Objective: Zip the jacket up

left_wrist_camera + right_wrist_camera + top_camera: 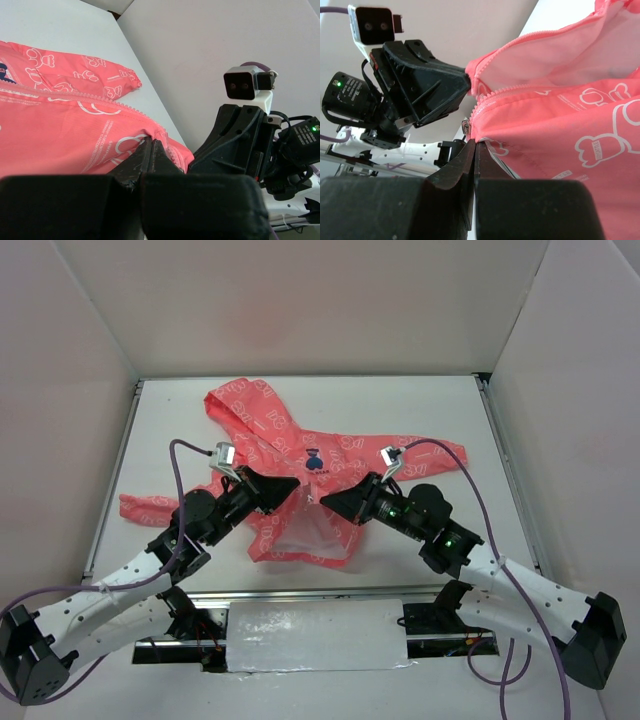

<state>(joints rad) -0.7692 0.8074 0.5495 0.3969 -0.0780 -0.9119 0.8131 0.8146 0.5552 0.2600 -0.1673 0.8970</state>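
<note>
Supporting surface: a white flat table (450,420) is carrying everything, with pale panels standing on three sides.
Garment: a small coral-pink hooded jacket of thin fabric with white outline print (270,430) is lying spread at the middle of the table. Its hood is pointing to the far left, its sleeves are trailing out to either side, and its hem is facing the arms.
Left arm: a black-and-white jointed left arm (150,570) is reaching in from the near left corner.
Right arm: a matching right arm (500,575) is reaching in from the near right.
Left gripper: the black two-finger left gripper (293,490) is pinching one front edge of the jacket near the chest emblem, its fingers pressed together on the fabric.
Right gripper: the black right gripper (323,503) is clamping the other front edge — just beside the lower end of the teeth.
Zipper: the coral toothed zipper (505,91) is standing open, its halves parting and paler lining showing between them.
Emblem: a small blue chest emblem (314,458) is sitting just beyond the two grippers.
</note>
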